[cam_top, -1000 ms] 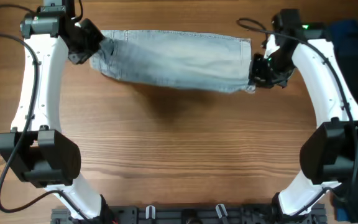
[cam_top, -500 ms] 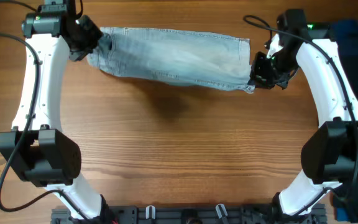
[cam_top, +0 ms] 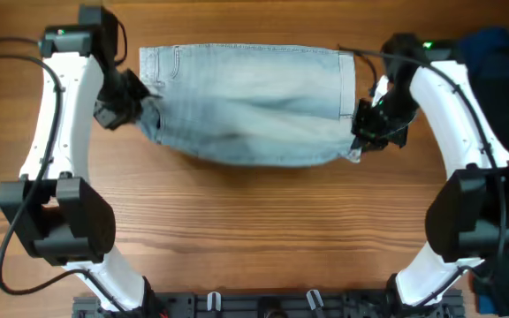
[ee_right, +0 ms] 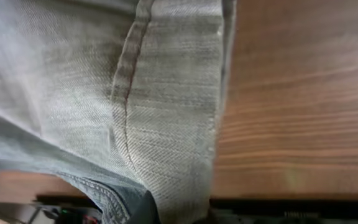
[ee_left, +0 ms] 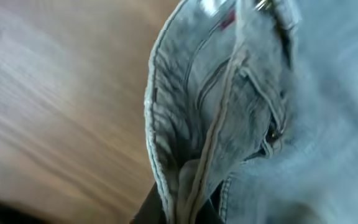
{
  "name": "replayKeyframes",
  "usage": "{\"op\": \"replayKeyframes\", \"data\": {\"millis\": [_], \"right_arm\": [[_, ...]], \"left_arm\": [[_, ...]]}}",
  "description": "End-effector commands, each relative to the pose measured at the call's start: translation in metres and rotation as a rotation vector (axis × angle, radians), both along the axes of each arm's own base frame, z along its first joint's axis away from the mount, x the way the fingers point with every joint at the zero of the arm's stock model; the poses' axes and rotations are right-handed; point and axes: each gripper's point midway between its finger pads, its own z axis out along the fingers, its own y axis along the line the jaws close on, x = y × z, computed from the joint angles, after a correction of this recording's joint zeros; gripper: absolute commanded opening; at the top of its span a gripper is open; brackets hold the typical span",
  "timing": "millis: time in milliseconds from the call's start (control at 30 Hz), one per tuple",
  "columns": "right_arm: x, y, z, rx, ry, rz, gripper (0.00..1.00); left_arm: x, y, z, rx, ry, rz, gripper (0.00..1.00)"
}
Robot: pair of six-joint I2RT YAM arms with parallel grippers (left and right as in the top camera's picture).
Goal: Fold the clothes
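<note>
left gripper (cam_top: 141,110): clamped on the waistband end of the shorts (cam_top: 250,102), cloth bunched at it
right gripper (cam_top: 360,134): clamped on the lower hem corner
shorts: spread between both grippers, upper edge reaching past them over the table (cam_top: 254,221)
dark clothes (cam_top: 502,62): outboard of right gripper, apart

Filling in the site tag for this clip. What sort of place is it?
Probably a lab data-collection bench, not a home: left arm and right arm stand on a black rail at the edge of a wooden table, holding denim shorts, dark garments piled alongside.
</note>
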Motion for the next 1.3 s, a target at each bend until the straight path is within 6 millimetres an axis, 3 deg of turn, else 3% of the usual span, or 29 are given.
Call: {"op": "replayKeyframes", "data": {"millis": [0,200,400,467,500,633,867,1067,1267], "right_arm": [[-0.02,0.004,-0.023,-0.029,0.068,0.05,0.04],[-0.054,0.011,-0.067,-0.039,0.14,0.088,0.04],[-0.061,0.0,-0.078,-0.093,0.15,0.105,0.05],[-0.064,-0.001,-0.081,-0.096,0.157,0.106,0.13],[-0.066,-0.001,-0.083,-0.1,0.158,0.106,0.22],[-0.069,-0.008,-0.084,-0.132,0.166,0.13,0.34],[-0.082,0.0,-0.077,-0.076,0.224,0.125,0.49],[-0.091,-0.006,-0.094,-0.116,0.233,0.096,0.49],[-0.079,-0.001,-0.118,-0.094,0.139,0.073,0.48]], "left_arm": [[-0.024,0.006,-0.031,0.022,0.113,0.049,0.04],[-0.055,0.004,-0.073,0.013,0.22,0.056,0.08],[-0.075,0.004,-0.104,0.013,0.262,0.059,0.21],[-0.085,0.004,-0.114,0.012,0.285,0.059,0.24],[-0.089,0.003,-0.116,0.012,0.295,0.059,0.29],[-0.097,0.004,-0.117,0.012,0.322,0.059,0.44],[-0.099,0.015,-0.116,0.004,0.331,0.101,0.55],[-0.098,0.018,-0.117,0.002,0.324,0.113,0.57],[-0.098,0.018,-0.117,0.002,0.323,0.11,0.59]]}}
